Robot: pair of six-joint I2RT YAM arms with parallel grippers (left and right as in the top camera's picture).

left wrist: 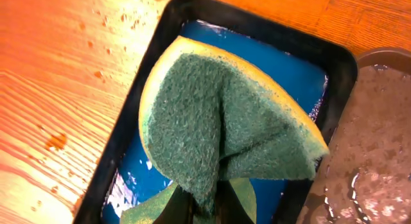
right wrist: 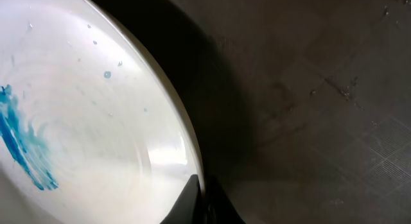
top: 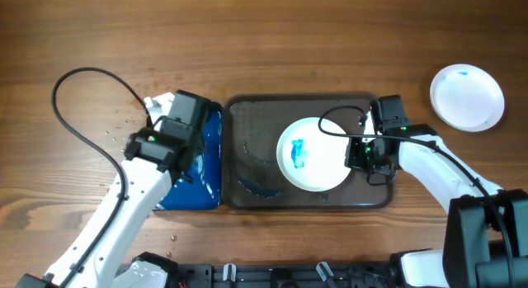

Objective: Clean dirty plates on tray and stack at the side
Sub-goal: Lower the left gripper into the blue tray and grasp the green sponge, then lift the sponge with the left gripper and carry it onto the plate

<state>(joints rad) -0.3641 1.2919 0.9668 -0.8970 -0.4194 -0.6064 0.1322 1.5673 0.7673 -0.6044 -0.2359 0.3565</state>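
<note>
Plate (top: 312, 153), blue-smeared, faces up in the tray (top: 247, 106), whose long axis runs left-right. The right hand (right wrist: 202, 197) pinches its rim. Second plate (top: 467, 96) lies well apart on the wooden surface (top: 330, 40). Left hand (left wrist: 199, 208) clamps a folded sponge (left wrist: 218, 115) over the blue tray (left wrist: 289, 63).

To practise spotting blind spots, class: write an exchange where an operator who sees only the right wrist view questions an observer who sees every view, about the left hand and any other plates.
Operator: My right hand grips a smeared plate by its rim. What is the left hand doing?
Observer: It pinches a folded green-and-yellow sponge over the blue tray.
Operator: Are there plates elsewhere?
Observer: A second plate lies on the table, right of the dark tray and outside it.
</note>
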